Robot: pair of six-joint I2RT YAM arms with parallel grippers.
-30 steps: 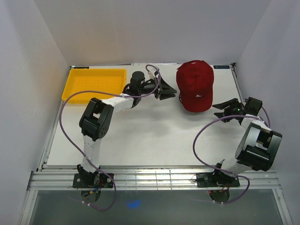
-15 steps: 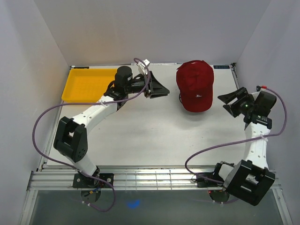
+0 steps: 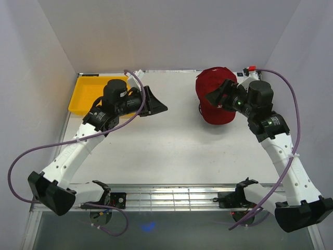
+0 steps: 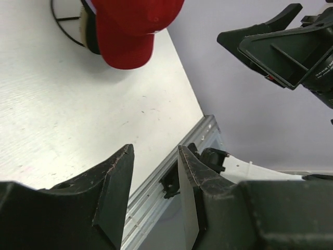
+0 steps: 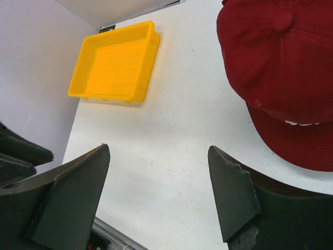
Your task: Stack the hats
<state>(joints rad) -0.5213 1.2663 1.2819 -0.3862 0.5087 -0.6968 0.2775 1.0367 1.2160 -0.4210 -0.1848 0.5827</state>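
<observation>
Both arms have swung since a second ago. The left claw (image 3: 157, 99) has drawn back from mid-table toward the yellow tray (image 3: 83, 91). The right claw (image 3: 216, 94) has come in from the table's right edge and, seen from overhead, now hangs over the dark red hat (image 3: 217, 113). The hat itself has not shifted.

The hat sits at the far right of the table (image 3: 171, 151), crown toward the back wall and brim toward the near edge. A small white mark (image 5: 299, 123) shows on its front just above the brim, too small to read. In the left wrist view, a pale edge and a dark edge peek out beneath the hat (image 4: 130, 31); what they belong to cannot be told.

From the right wrist, the right claw (image 5: 158, 149) is spread wide and holds nothing. The hat (image 5: 281, 67) lies off to the right of its fingers, not between them. The left wrist view shows this claw up in the air, clear of the hat.

The left claw (image 4: 154, 151) is parted by a narrower gap and grips nothing, with the bare table (image 4: 52, 104) below it.

The tray (image 5: 112, 96) rests in the far left corner, its gridded floor showing in the right wrist view. Overhead, the left arm covers its right end.
</observation>
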